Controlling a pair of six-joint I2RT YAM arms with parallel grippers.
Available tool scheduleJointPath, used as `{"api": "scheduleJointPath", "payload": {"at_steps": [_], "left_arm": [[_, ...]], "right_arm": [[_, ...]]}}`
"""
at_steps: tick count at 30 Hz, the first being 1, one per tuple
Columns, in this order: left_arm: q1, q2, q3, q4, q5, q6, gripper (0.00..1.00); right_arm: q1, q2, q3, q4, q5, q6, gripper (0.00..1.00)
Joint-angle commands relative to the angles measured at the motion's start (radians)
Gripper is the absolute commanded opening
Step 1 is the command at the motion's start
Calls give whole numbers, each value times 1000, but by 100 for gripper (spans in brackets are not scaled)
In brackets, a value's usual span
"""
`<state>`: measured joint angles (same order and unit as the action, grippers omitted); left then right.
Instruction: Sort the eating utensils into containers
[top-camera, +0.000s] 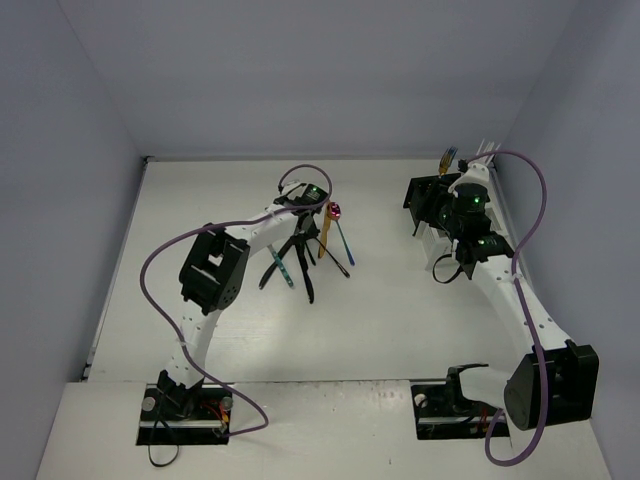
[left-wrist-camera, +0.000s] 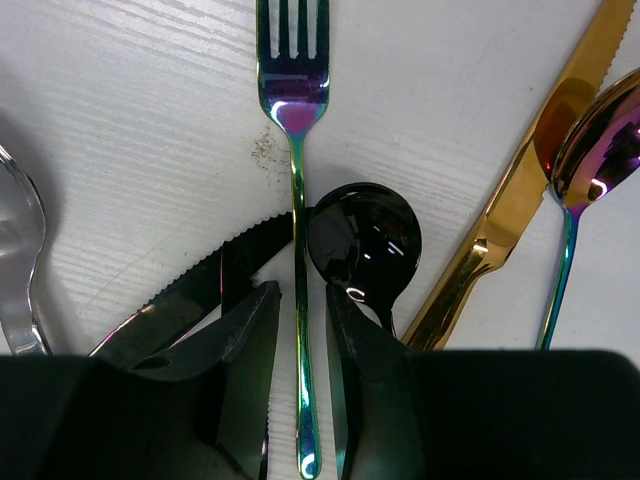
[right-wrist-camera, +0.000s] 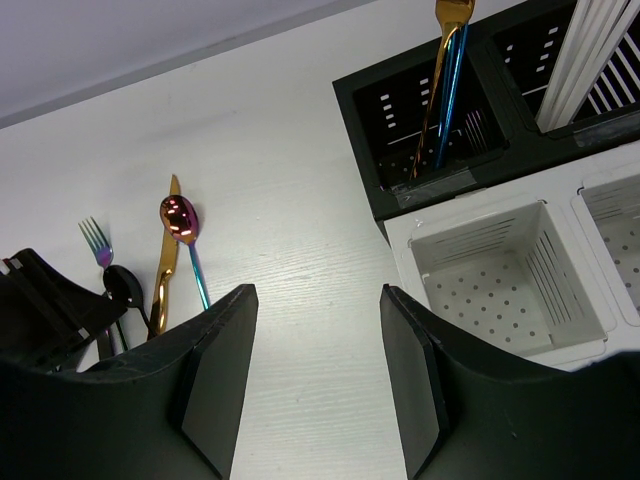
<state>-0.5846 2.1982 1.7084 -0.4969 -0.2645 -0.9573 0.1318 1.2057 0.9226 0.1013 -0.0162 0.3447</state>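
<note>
In the left wrist view my left gripper (left-wrist-camera: 300, 300) is low over the table, its jaws narrowly open on either side of the handle of an iridescent teal fork (left-wrist-camera: 293, 110). A strip of table shows between the left finger and the handle. A black spoon (left-wrist-camera: 365, 235), black knife (left-wrist-camera: 190, 290), gold knife (left-wrist-camera: 520, 200), magenta spoon (left-wrist-camera: 600, 140) and silver spoon (left-wrist-camera: 20, 250) lie around it. My right gripper (right-wrist-camera: 315, 300) is open and empty, above the table beside the black caddy (right-wrist-camera: 400, 200) and white caddy (right-wrist-camera: 420, 235). A gold and a blue utensil (right-wrist-camera: 440, 90) stand in the black caddy.
The utensil pile (top-camera: 300, 255) lies mid-table under the left arm. Both caddies (top-camera: 425, 200) stand at the back right near the wall. White rods (right-wrist-camera: 580, 60) lean in the black caddy's second compartment. Walls close off the back and both sides.
</note>
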Motion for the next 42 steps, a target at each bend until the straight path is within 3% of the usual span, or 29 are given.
{"api": "scheduleJointPath", "payload": {"at_steps": [1,6,11,13,17,22,32,42], "left_arm": [[28,-20,-30,-28,-14,-17,24],[29,-19,-41,-25,3,-10,26],[18,12,-12,-26,20,4,22],[13,20,0,-27,28,10,18],[8,19,6,-31,31,23,0],[5,-28,-7,-29,12,55,0],[-47,-281,22,22,-56,298,0],[-69,-600,-291,415,265,570,0]], "right_arm": [[-1,-8,3,64,-14,11,50],[0,-6,4,66,-18,13,50],[0,-9,2,66,-17,12,50],[0,-11,1,65,-14,10,50],[0,-11,1,64,-14,11,50],[0,-12,3,64,-15,9,50],[33,-28,48,63,-100,-39,50],[125,-49,164,66,-335,-79,51]]}}
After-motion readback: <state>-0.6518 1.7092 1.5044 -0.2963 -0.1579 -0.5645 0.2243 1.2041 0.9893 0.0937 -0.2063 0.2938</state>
